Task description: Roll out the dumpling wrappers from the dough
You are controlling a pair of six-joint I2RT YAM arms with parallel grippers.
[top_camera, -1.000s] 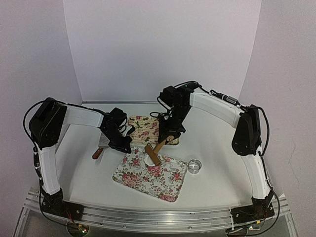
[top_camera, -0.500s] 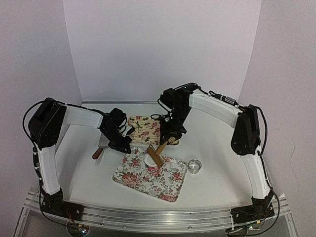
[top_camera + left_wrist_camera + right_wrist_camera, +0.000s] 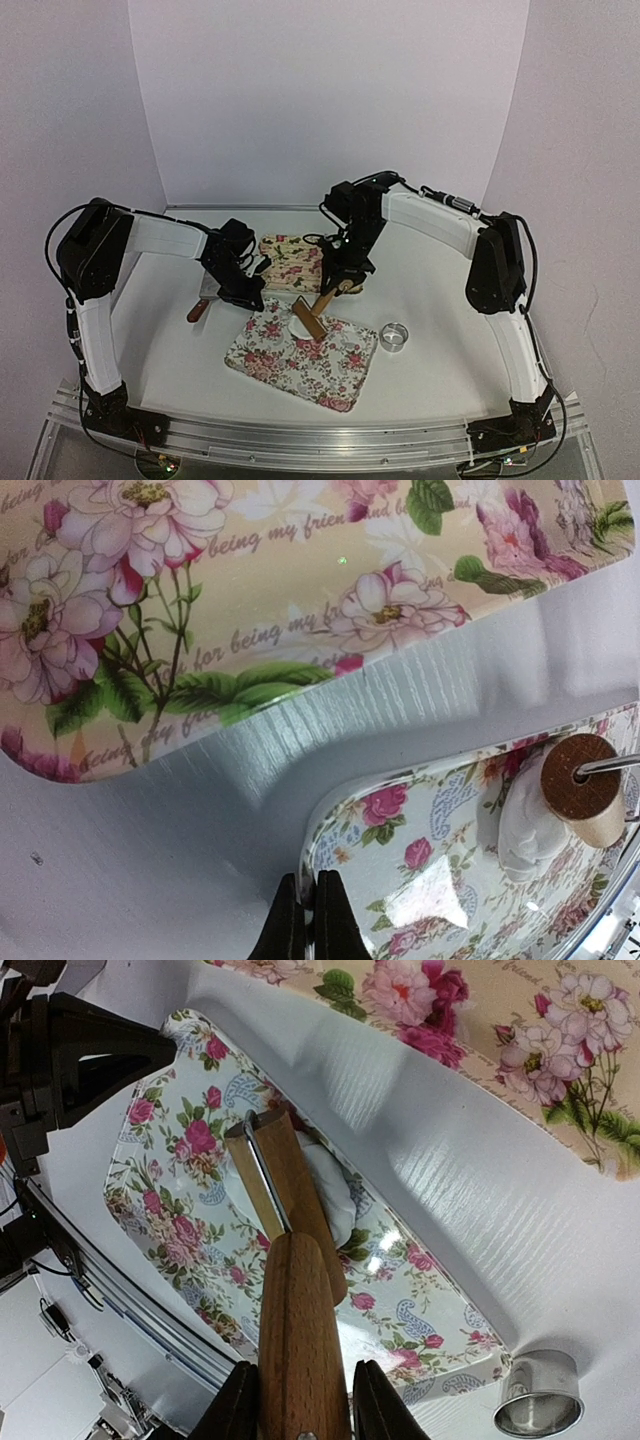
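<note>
The dough is a small white lump on the near flowered tray, partly under a wooden roller. My right gripper is shut on the roller's wooden handle and presses the roller onto the dough. My left gripper is shut on the tray's rim at its far left corner, which the top view also shows. No flat round wrapper shows.
A second, beige flowered tray lies just behind the near tray. A small shiny metal ring stands right of the near tray, also in the right wrist view. A red-handled flat tool lies left of my left gripper.
The roller has moved a little left over the dough, with my right gripper following. The near tray has shifted slightly left. My left gripper keeps its hold on the rim.
</note>
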